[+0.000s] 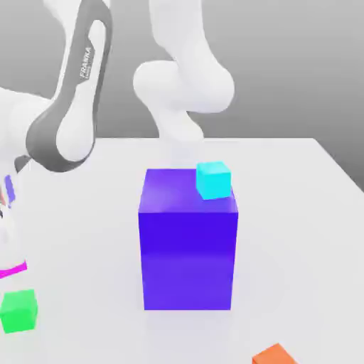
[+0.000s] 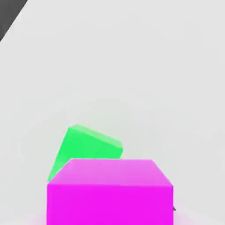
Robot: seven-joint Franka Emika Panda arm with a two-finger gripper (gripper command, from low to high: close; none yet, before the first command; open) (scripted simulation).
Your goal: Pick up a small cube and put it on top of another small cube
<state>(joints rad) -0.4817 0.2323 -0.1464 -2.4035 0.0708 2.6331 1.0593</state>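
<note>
While the tool (image 1: 8,257), at the exterior view's left edge, is closed on the small magenta cube (image 2: 110,204), that cube is held above the white surface (image 1: 298,234), near the small green cube (image 1: 19,311). On the surface stands a blue-violet block (image 1: 188,259), bearing a cyan cube (image 1: 213,180); an orange object (image 1: 274,355) lies nearer the viewer. The background (image 1: 284,71) is grey.
</note>
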